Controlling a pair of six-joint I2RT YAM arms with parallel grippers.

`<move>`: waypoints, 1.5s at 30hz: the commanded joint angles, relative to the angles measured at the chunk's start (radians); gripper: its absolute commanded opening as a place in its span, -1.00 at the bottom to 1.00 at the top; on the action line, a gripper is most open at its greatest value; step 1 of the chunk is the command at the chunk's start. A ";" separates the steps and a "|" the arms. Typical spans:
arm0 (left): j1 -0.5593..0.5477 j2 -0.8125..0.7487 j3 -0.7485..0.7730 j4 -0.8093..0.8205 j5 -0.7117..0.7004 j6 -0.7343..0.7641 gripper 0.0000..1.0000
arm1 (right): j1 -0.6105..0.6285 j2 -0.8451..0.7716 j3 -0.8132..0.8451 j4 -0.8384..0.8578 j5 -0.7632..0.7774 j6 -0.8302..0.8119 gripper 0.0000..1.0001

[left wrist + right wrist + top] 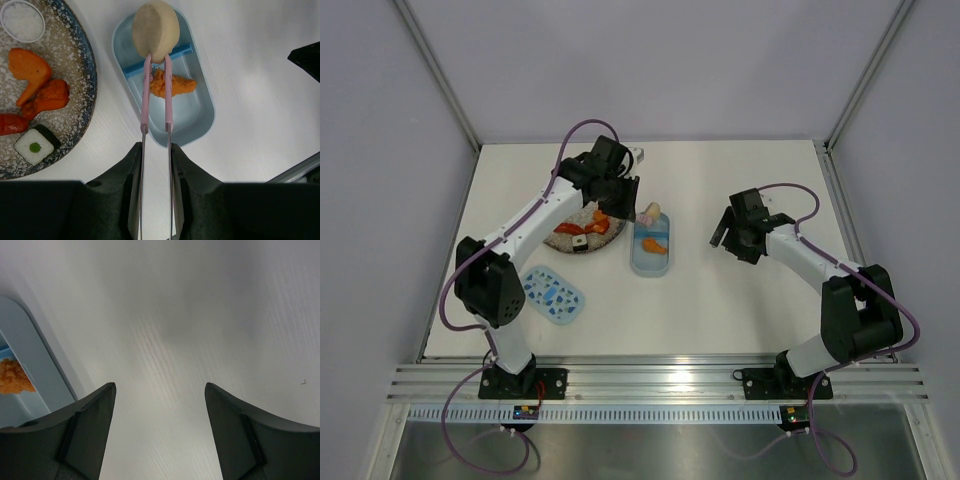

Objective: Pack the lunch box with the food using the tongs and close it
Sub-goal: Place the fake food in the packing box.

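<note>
My left gripper [156, 147] is shut on the pink-white tongs [145, 100], whose tips pinch a round beige food piece [156, 30]. That piece hangs over the far half of the pale blue lunch box [192, 112], above its divider. A crumbed orange piece [172, 85] lies in the near half. From above, the left gripper [620, 190] sits between the plate and the lunch box [650, 265]. To the right of the box, my right gripper [725, 235] stands open over bare table, nothing between its fingers [95, 415]. The box's edge [30, 355] shows at the left of the right wrist view.
A grey speckled plate [70, 55] left of the box holds orange [27, 67], red-orange [52, 95], red [10, 124] and white green-dotted [34, 146] pieces plus a small white dish [22, 20]. The flecked blue lid [552, 294] lies near the left arm.
</note>
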 commanded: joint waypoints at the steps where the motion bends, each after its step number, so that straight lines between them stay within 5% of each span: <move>1: -0.006 0.021 0.047 0.021 -0.043 -0.016 -0.58 | 0.005 -0.033 0.004 0.003 0.027 0.005 0.60; 11: -0.008 0.041 0.042 0.018 -0.031 -0.019 -0.48 | 0.005 -0.035 -0.025 0.006 0.030 0.010 0.61; 19: -0.009 0.056 0.044 0.015 -0.022 -0.023 -0.16 | 0.007 -0.021 -0.013 0.009 0.018 0.011 0.60; 34: -0.017 -0.013 0.073 -0.022 -0.022 -0.016 -0.16 | 0.005 -0.010 -0.012 0.012 0.009 0.011 0.61; 38: -0.017 -0.057 0.084 -0.024 -0.026 -0.016 -0.21 | 0.005 -0.015 -0.013 0.013 0.007 0.011 0.60; 45: -0.017 -0.058 0.087 0.019 -0.014 -0.042 -0.71 | 0.005 -0.021 -0.010 0.013 -0.002 0.010 0.60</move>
